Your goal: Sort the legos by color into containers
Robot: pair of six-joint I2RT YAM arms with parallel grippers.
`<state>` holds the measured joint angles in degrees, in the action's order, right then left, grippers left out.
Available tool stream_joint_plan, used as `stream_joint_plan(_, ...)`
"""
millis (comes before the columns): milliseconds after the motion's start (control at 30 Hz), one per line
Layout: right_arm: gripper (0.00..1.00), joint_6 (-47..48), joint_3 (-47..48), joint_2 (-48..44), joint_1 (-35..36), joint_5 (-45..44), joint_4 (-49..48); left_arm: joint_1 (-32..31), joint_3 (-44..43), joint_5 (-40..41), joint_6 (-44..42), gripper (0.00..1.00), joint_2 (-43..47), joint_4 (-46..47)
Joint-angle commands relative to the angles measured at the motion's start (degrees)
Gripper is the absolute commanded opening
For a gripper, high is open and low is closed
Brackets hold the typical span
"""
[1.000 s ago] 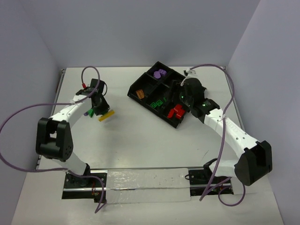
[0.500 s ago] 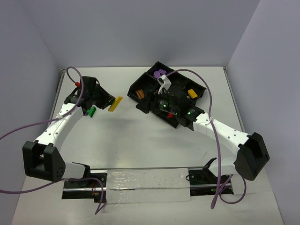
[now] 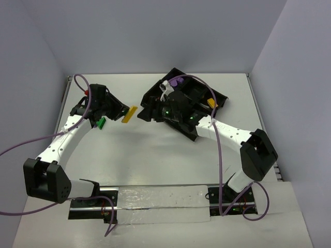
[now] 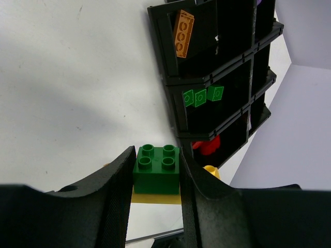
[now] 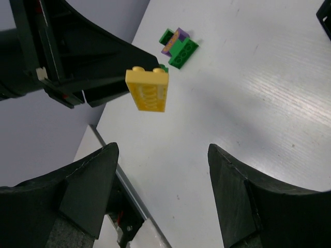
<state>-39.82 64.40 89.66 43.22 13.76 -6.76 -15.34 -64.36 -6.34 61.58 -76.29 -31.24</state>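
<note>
Robotics lab bench, white table [image 3: 155, 160] boxed by plain pale walls [image 3: 155, 36], two bolted arms [image 3: 62, 140], purple cables [image 3: 221, 175].

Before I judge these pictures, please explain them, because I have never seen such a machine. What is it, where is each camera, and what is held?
These are two robot arms fixed at the near edge of a table, each ending in a two-finger gripper. The wide picture is taken from above and behind them. The other two come from a camera on each wrist, so the dark shapes at the bottom are that arm's own fingers. The left gripper is shut on a green brick, with a yellow plate seemingly joined to it. The right gripper is open and empty; its arm reaches over the black tray. In the tray lie an orange brick, green bricks and a red piece, in separate sections. A green and purple clump lies loose on the table.
</note>
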Motion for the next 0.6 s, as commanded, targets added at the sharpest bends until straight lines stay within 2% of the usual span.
stream_joint_plan(0,0.78,-0.2,4.4,1.6,0.5,-1.2,-1.8,-0.5,-1.7,-2.1,-1.1,0.16,1.4,2.4)
stream_joint_plan(567,0.77,-0.4,11.6,8.4,0.9,0.3,-0.7,-0.7,-2.9,-1.2,-2.4,0.15,1.9,1.1)
